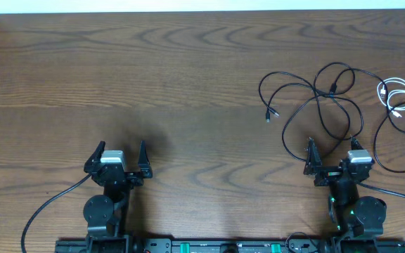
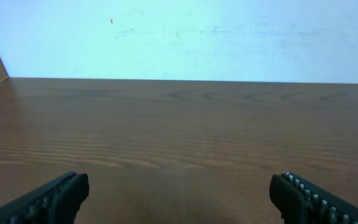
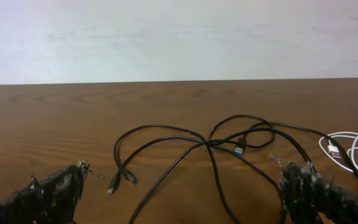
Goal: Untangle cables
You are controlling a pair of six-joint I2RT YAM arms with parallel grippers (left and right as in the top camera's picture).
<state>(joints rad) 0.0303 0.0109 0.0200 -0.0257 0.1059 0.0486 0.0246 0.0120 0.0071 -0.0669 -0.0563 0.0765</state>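
Pulling the crossed black cables (image 1: 322, 98) at a wrong spot could tighten their loops into a knot and drag along the white cable (image 1: 398, 98) beside them, at the right side of the table (image 1: 153, 70). Both arms sit low at the near edge, the left gripper (image 1: 121, 151) and right gripper (image 1: 333, 149) wide open, empty.

Brown wood-grain table (image 1: 188, 70), pale wall (image 2: 229, 37) behind its far edge

Lab-style robot bench, wood-grain table (image 1: 188, 77), plain pale wall (image 3: 179, 37), arm mounting rail (image 1: 209, 247)
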